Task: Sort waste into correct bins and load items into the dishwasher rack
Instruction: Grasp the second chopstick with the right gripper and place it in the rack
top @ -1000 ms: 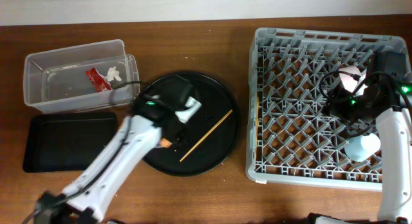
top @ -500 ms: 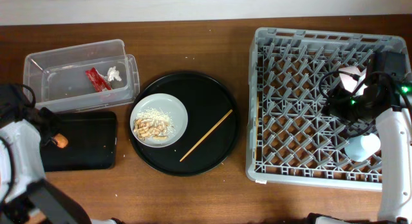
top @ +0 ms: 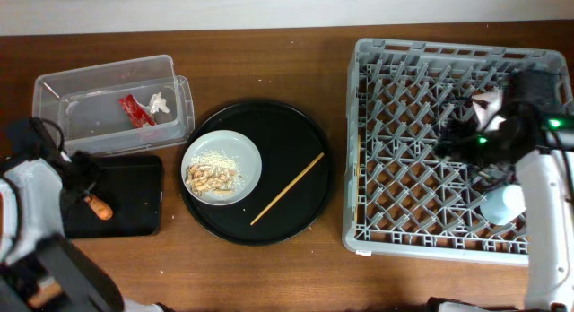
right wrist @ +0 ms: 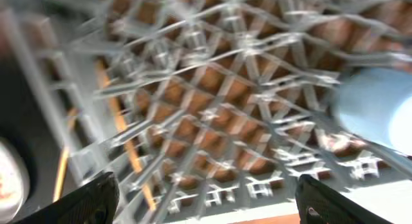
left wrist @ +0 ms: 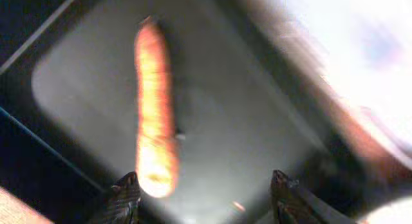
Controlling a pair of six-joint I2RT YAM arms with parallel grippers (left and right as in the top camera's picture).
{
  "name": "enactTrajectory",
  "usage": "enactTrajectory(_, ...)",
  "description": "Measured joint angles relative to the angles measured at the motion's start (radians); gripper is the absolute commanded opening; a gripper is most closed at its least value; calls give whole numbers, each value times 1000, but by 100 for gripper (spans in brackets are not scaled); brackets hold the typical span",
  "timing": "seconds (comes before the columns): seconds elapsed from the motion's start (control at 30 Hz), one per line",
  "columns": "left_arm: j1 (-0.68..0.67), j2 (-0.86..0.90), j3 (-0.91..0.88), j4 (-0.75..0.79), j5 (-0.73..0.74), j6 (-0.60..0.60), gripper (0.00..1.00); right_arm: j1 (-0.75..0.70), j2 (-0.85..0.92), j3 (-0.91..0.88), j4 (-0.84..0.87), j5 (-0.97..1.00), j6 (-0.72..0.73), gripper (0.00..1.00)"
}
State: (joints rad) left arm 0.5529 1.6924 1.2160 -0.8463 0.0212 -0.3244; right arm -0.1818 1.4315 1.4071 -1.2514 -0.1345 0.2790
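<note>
Left tool [left wrist: 206, 197]: fingers spread, nothing between them; it hangs low over the shallow black tray [top: 134, 200].
Carrot [left wrist: 154, 108]: lies flat on the tray floor, just ahead of one fingertip [left wrist: 127, 188]; whether the two touch cannot be told.
Clear tub [top: 54, 124]: just beyond the left tool, beside the black tray; it holds the red wrapper [top: 136, 110] and the white tissue [top: 160, 101], side by side.
Round black tray [top: 287, 137]: well off to the side of the left tool, towards the middle of the bench [top: 269, 61].
Plate [top: 244, 155]: on the round tray, on the half nearer the left tool; the food scraps [top: 211, 176] lie on it.
Chopstick [top: 287, 188]: lies slantwise on the round tray, beside the plate and apart from it.
Right tool [right wrist: 206, 201]: fingers spread, nothing between them; it hangs over the dishwasher rack [right wrist: 212, 89]. The wrist view is blurred.
Blue cup [right wrist: 373, 105]: in the rack, off to one side of the right tool, outside the fingers.
Bowl [top: 489, 104]: in the rack, close beside the right arm on its far side.
</note>
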Motion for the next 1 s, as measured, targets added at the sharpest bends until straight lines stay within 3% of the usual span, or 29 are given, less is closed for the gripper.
enactTrajectory(0.07, -134, -182, 17, -105, 40, 50, 77, 216, 0, -1, 82, -22, 29, 88)
enactTrajectory(0.13, -235, -219, 21, -210, 53, 64, 77, 510, 4, -1, 201, -26, 92, 88)
enactTrajectory(0.2, -260, -219, 21, -244, 53, 71, 77, 663, 53, 0, 259, -10, 150, 88)
enactTrajectory(0.27, -267, -219, 21, -274, 46, 74, 77, 789, 224, 1, 307, 13, 265, 88)
enactTrajectory(0.4, -293, -219, 21, -276, 31, 78, 77, 859, 514, 1, 438, 22, 410, 79)
enactTrajectory(0.53, -294, -219, 20, -276, 27, 78, 77, 859, 616, 4, 469, 36, 469, 73)
enactTrajectory(0.7, -294, -219, 20, -275, 27, 78, 77, 859, 622, 5, 473, 97, 487, 47)
enactTrajectory(0.9, -294, -219, 20, -275, 24, 78, 77, 859, 625, 7, 409, 139, 506, 37)
enactTrajectory(1.0, -294, -219, 20, -275, 24, 78, 77, 859, 627, 8, 361, 161, 529, 24)
